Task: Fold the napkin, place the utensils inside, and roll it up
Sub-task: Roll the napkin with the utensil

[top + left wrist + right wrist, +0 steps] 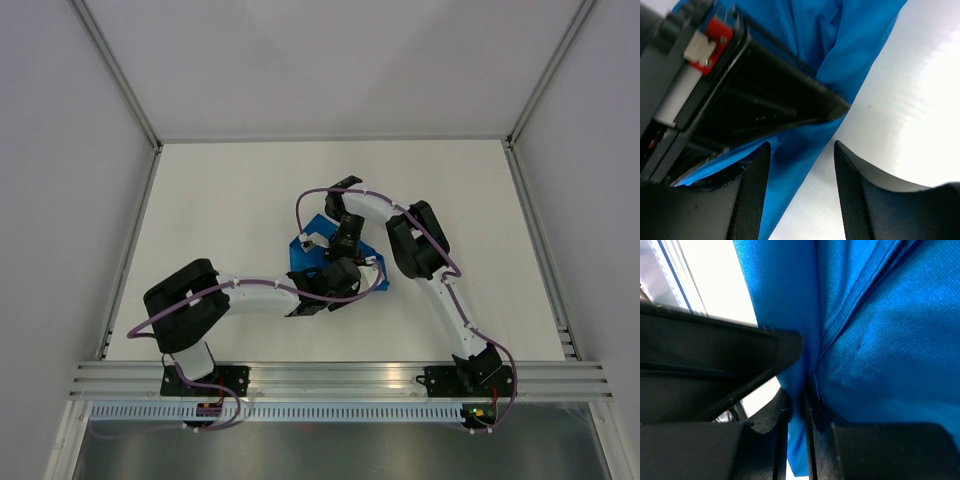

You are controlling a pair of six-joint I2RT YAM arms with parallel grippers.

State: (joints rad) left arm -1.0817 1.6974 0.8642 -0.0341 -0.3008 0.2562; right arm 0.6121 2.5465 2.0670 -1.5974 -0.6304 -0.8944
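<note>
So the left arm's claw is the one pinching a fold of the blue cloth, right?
No, the right gripper is the one pinching a fold of the napkin, the blue cloth. The right wrist view shows its fingers shut on it; the left gripper stands open.

Napkin (300, 255) on table (220, 220), left end effector (801, 170) over it
</note>
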